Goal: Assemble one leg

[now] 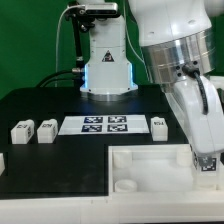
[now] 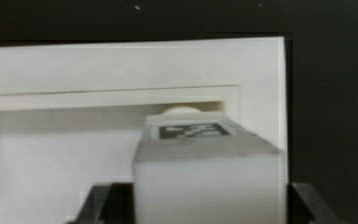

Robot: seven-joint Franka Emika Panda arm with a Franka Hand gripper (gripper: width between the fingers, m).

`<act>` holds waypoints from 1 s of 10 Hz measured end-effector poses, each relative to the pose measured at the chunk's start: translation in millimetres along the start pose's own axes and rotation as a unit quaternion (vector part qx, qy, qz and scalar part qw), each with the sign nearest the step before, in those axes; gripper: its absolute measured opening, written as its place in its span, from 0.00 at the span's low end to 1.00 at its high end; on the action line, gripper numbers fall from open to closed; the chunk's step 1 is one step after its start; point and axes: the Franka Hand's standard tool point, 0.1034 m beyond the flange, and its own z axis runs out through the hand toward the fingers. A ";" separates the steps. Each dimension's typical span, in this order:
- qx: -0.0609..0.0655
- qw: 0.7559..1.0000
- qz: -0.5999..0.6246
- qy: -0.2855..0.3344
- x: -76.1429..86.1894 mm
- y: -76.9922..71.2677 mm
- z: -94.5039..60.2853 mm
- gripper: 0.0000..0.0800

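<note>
Your gripper [image 1: 206, 162] is pinching the leg [image 2: 202, 160], its tip right at the corner socket [image 2: 185, 104] of the panel [image 2: 87, 70]. Probably not seated yet, view's too tight to tell. You've still got insertion and twisting left.

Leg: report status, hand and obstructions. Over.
Hand shut on leg. Its far end at the panel's corner socket, seating unclear. Nothing seen in the way.
</note>
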 end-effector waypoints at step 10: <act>-0.035 0.802 -0.596 0.028 -4.7 -1.4 -2.5 0.81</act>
